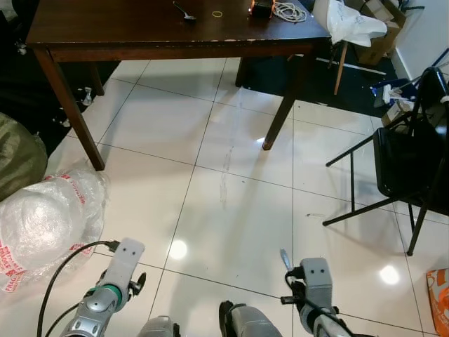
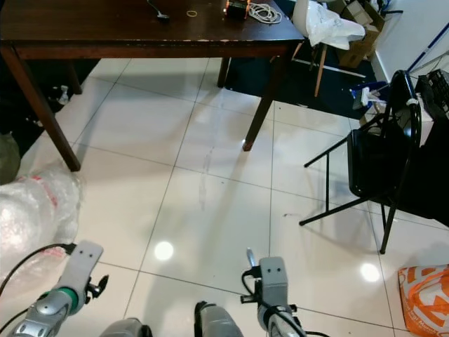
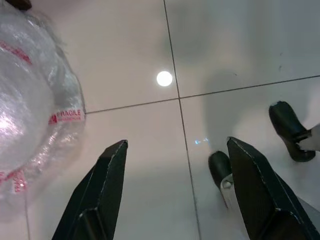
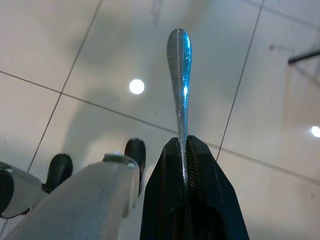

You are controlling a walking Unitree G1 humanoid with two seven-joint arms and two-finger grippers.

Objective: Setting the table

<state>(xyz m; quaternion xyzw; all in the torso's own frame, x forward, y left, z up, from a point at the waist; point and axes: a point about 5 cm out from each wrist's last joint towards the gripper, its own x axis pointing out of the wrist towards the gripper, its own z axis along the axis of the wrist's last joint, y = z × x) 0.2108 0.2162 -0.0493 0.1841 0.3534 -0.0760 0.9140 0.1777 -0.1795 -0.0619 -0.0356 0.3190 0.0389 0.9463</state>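
Two tools low in frame, tabletop (image 1: 140,31) at top.
R tool (image 4: 186,150) clenched on utensil handle (image 4: 179,65); L tool (image 3: 175,150) released, over tile floor.

I see a dark brown table (image 1: 140,31) above glossy white floor tiles (image 1: 231,210) with thin grey grout lines. The clear bubble wrap (image 1: 42,225) carries red print, the folding chair (image 1: 407,154) is black, and the bag (image 2: 424,295) is orange and white. My black right gripper (image 4: 187,150) pinches a shiny silver utensil handle (image 4: 179,75).

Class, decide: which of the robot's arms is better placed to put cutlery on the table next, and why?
The right. Its gripper is shut on a metal cutlery handle, while the left gripper is open and holds nothing. The table lies ahead.
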